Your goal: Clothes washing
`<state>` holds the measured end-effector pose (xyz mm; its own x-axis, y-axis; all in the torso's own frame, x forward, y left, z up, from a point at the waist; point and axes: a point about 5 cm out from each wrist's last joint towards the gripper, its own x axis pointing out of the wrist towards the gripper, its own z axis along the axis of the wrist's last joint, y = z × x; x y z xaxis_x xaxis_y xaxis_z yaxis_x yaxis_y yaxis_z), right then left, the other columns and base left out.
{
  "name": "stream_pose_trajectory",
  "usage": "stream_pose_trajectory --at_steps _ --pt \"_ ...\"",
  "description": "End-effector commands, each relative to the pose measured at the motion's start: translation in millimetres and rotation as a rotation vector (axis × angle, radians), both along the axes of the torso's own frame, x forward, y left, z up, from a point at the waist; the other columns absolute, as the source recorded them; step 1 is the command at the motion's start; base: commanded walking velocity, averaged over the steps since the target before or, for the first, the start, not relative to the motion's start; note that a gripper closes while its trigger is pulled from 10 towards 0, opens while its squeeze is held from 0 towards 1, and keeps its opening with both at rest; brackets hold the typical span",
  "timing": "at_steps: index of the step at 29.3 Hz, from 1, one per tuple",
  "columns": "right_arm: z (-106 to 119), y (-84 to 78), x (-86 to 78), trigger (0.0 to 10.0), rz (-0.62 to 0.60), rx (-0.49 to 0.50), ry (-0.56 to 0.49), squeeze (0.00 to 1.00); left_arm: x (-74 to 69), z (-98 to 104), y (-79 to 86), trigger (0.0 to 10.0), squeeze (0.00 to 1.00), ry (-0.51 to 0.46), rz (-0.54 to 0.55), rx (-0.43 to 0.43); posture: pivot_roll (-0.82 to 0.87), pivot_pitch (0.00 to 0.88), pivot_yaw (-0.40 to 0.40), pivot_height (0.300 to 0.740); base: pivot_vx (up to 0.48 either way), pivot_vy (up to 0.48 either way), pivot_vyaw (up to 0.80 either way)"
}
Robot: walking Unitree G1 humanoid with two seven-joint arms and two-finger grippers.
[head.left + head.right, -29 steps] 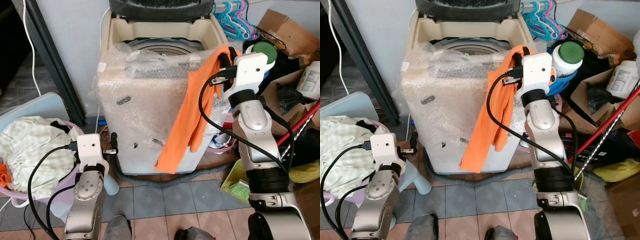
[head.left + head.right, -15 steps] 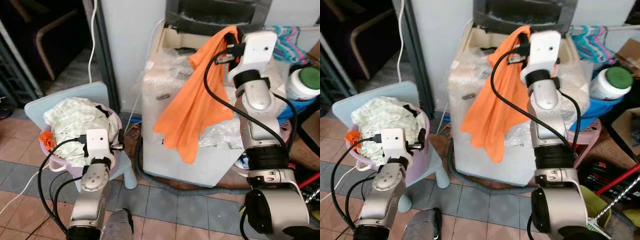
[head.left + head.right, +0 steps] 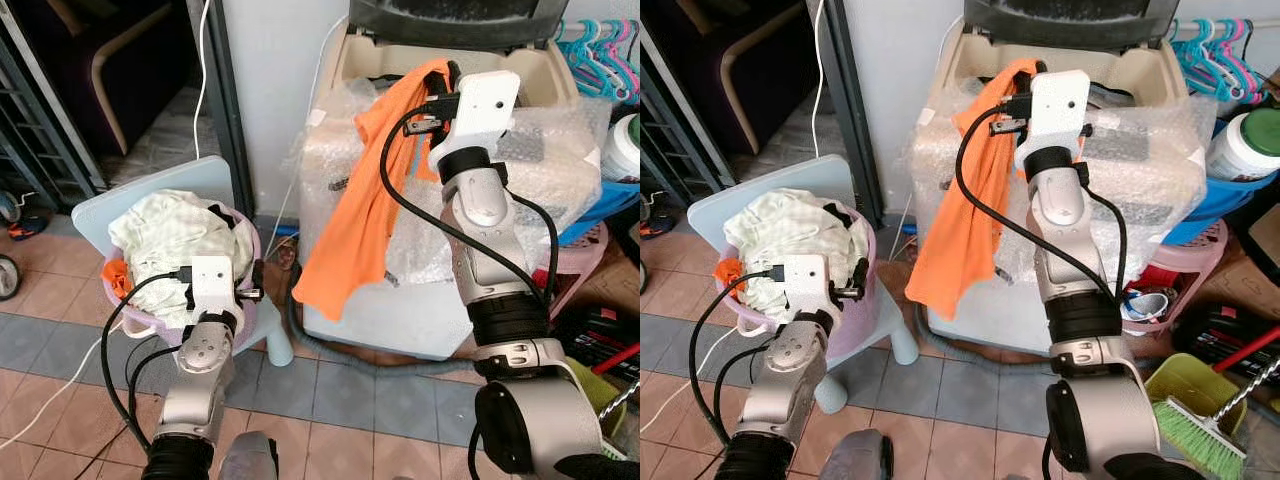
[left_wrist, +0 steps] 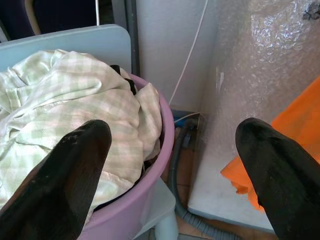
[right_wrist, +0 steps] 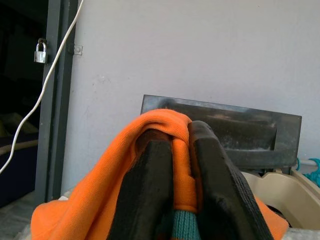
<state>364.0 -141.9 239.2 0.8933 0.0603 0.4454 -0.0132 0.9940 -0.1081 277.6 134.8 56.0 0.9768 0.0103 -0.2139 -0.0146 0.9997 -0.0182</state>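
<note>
An orange garment [image 3: 365,200] hangs down the front of the bubble-wrapped washing machine [image 3: 545,190], whose lid stands open. My right gripper [image 5: 182,165] is shut on the garment's top fold, raised at the machine's front rim beside the tub opening. My left gripper [image 4: 172,127] is open and low, just in front of a purple basin [image 4: 167,137]. Nothing is between its fingers [image 4: 75,170]. The basin sits on a pale blue chair [image 3: 150,190] and is heaped with pale green checked laundry [image 3: 165,225].
Coloured hangers [image 3: 600,40] hang at the back right. A white jar with a green lid [image 3: 1245,140] sits in a blue tub [image 3: 1230,195]. A green brush [image 3: 1190,425] lies on the tiles. A grey hose [image 3: 330,345] runs along the machine's base. A dark door frame [image 3: 225,100] stands on the left.
The whole view has shifted with the camera. The right gripper still holds the orange garment up at the machine's rim. The left gripper stays open beside the basin.
</note>
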Motion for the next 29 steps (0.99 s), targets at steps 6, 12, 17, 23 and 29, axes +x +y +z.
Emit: stream_pose_trajectory --at_steps 6,12,17,23,29 --pt "-27.0 -10.2 -7.3 10.0 -0.058 0.042 0.047 0.0 2.7 -12.1 -1.4 10.0 0.0 0.041 0.007 -0.024 0.0 0.0 0.041 0.74 0.0 0.0 0.0" --pt "-26.7 -4.3 -10.6 10.0 -0.041 0.004 0.03 0.0 3.7 -13.0 -7.5 10.0 0.0 0.023 -0.04 -0.046 0.0 0.0 0.027 0.74 0.0 0.0 0.0" --pt "-22.8 -6.3 -7.2 10.0 -0.043 -0.001 0.029 0.0 3.2 -12.2 -8.6 10.0 0.0 0.017 -0.048 -0.046 0.01 0.0 0.013 0.74 0.0 0.0 0.0" --pt "7.4 -11.3 10.7 10.0 -0.039 -0.018 -0.023 0.0 -3.7 -13.0 -5.8 10.0 0.0 0.015 -0.042 -0.042 0.03 0.0 -0.001 0.74 0.284 0.0 0.0" --pt "43.4 -14.5 28.4 10.0 -0.006 -0.064 -0.064 0.0 -6.4 -11.6 -6.3 10.0 0.0 0.006 -0.031 -0.045 0.05 0.0 -0.028 0.74 0.303 0.0 0.0"
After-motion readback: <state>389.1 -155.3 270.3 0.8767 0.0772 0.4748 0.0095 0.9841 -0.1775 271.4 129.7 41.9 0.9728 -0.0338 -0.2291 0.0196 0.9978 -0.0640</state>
